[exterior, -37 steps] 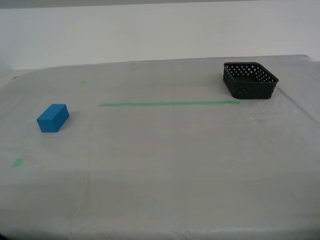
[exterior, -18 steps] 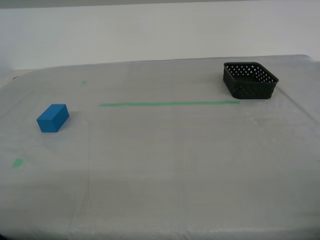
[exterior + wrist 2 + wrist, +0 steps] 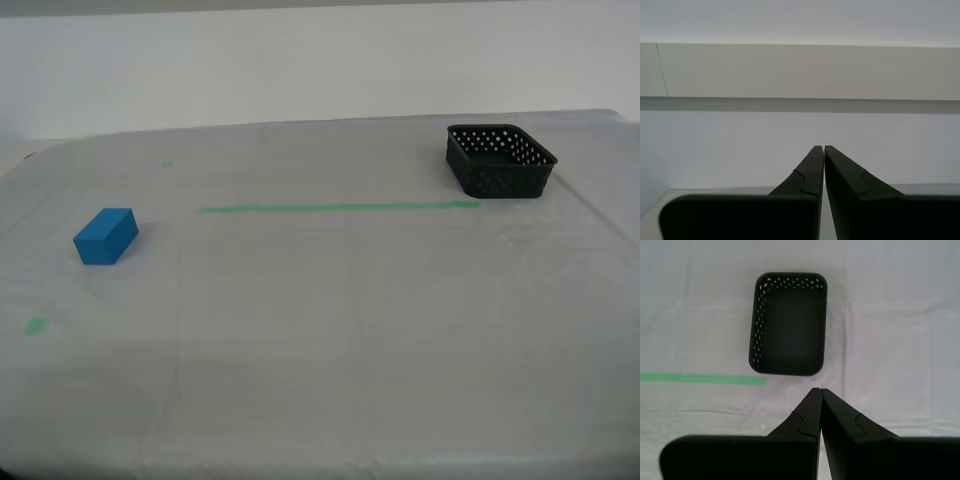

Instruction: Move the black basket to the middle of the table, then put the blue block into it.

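The black basket [image 3: 500,160] stands empty at the far end of the table [image 3: 330,320], on the exterior view's right, by the end of a green tape line [image 3: 338,208]. The blue block [image 3: 105,236] lies on the exterior view's left, far from the basket. My first gripper [image 3: 820,390] is shut and empty; its wrist view looks down on the basket [image 3: 789,324] from above, with the fingertips short of its near wall. My second gripper [image 3: 823,148] is shut and empty, facing a pale wall. Neither arm shows in the exterior view.
Small green tape bits [image 3: 36,325] mark the table on the exterior view's left, with another [image 3: 168,164] further back. The tape line's end [image 3: 702,378] shows beside the basket in the first wrist view. A pale wall stands behind the table.
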Motion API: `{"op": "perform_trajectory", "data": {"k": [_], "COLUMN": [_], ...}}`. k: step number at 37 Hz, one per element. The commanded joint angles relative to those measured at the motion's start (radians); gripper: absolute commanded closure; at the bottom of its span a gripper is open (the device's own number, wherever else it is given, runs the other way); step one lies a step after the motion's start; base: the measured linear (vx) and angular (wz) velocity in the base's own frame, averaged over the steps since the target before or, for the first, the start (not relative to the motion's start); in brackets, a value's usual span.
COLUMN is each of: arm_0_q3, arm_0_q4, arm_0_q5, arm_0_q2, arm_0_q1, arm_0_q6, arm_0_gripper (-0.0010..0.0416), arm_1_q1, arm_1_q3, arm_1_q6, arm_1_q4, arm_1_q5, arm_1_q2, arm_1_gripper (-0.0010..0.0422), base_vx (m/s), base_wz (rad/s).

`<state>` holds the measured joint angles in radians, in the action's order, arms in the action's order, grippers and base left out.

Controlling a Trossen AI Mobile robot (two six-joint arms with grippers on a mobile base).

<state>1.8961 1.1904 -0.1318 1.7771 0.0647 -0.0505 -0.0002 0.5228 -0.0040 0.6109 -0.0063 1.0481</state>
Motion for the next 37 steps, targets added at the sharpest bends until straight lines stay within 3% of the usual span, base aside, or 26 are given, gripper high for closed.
{"op": "perform_trajectory", "data": {"k": [1, 8, 14, 22, 28, 37], "arm_0_q3": [0.022, 0.019, 0.021, 0.019, 0.019, 0.019], "arm_0_q4": [0.013, 0.023, 0.010, 0.008, 0.000, -0.020], "arm_0_q5": [-0.006, -0.043, 0.027, 0.041, 0.051, 0.051], "arm_0_q2": [0.000, 0.000, 0.000, 0.001, 0.001, 0.001], "arm_0_q1": [0.000, 0.000, 0.000, 0.000, 0.000, 0.000], "arm_0_q6": [-0.003, -0.003, -0.014, -0.029, -0.039, -0.046], "arm_0_gripper": [0.0406, 0.0406, 0.0406, 0.0397, 0.0348, 0.0238], "arm_1_q1": [0.000, 0.000, 0.000, 0.000, 0.000, 0.000], "arm_1_q3": [0.000, 0.000, 0.000, 0.000, 0.000, 0.000], "arm_1_q6": [0.001, 0.001, 0.002, 0.001, 0.001, 0.001], "arm_1_q4": [0.004, 0.004, 0.004, 0.005, 0.004, 0.004], "arm_1_q5": [0.000, 0.000, 0.000, 0.000, 0.000, 0.000], "arm_1_q2": [0.000, 0.000, 0.000, 0.000, 0.000, 0.000], "arm_1_gripper": [0.0412, 0.0412, 0.0412, 0.0412, 0.0412, 0.0412], "base_vx": [0.000, 0.000, 0.000, 0.000, 0.000, 0.000], "base_wz": [0.000, 0.000, 0.000, 0.000, 0.000, 0.000]}}
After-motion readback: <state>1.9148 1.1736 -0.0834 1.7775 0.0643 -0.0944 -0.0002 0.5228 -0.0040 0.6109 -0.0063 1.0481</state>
